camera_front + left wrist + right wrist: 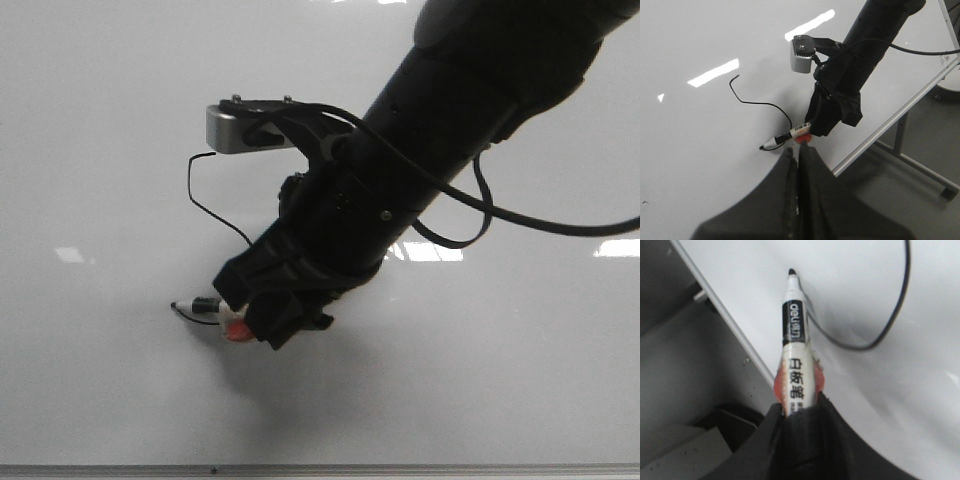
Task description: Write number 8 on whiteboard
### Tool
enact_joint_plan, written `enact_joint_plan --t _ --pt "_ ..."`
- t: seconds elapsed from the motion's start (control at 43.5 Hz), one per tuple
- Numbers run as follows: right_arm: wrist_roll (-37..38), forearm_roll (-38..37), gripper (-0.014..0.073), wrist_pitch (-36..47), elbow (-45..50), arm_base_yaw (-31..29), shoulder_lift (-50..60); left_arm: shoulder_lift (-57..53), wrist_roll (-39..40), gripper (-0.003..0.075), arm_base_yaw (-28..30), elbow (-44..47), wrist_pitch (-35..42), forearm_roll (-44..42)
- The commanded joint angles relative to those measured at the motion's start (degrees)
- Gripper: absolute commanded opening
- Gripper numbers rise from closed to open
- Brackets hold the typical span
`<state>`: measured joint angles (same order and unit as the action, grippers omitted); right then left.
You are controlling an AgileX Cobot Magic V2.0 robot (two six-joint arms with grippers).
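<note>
The whiteboard (100,100) fills the front view. On it is a single open black stroke (192,195) with a short hooked top, curving down towards the marker tip; no closed loop shows. My right gripper (255,315) is shut on a white-and-black marker (197,305) with a red lump behind it, its tip touching the board at the end of the stroke. The right wrist view shows the marker (795,335) between the jaws (799,407) and the stroke (903,285). My left gripper (797,150) is shut and empty, off the board, facing the marker (790,134).
The board's thin grey metal bottom edge (300,468) runs along the bottom of the front view. Its stand legs (910,160) and a caster (950,190) rest on the grey floor. Bright light reflections (425,250) lie on the board. A silver camera (235,128) sits on the right wrist.
</note>
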<state>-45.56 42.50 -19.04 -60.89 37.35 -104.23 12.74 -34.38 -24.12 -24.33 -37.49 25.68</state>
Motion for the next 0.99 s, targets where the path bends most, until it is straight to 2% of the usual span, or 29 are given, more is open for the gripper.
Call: enact_joint_plan --t 0.0,0.391,0.575,0.805,0.874,0.967 --pt "0.26 1.99 -0.0058 3.68 -2.15 -0.86 3.5 0.58 0.67 -0.0019 0.14 -1.43 4.54 1.64" --pt "0.33 1.99 -0.0058 0.6 -2.86 -11.28 11.05 0.58 0.67 -0.0019 0.14 -1.43 4.8 1.54" --pt "0.33 1.87 -0.0058 -0.38 -8.04 -9.57 9.39 0.58 0.67 -0.0019 0.14 -1.43 4.8 1.54" --pt "0.33 -1.16 -0.0058 -7.37 -12.13 -5.86 7.34 0.58 0.67 -0.0019 0.14 -1.43 4.8 1.54" --pt "0.33 -3.79 -0.0058 -8.27 -12.0 -4.99 10.05 0.58 0.67 -0.0019 0.14 -1.43 4.8 1.54" --pt "0.27 -11.33 -0.0058 -10.4 -12.05 -3.38 14.37 0.89 0.67 -0.0018 0.14 -1.55 4.72 1.67"
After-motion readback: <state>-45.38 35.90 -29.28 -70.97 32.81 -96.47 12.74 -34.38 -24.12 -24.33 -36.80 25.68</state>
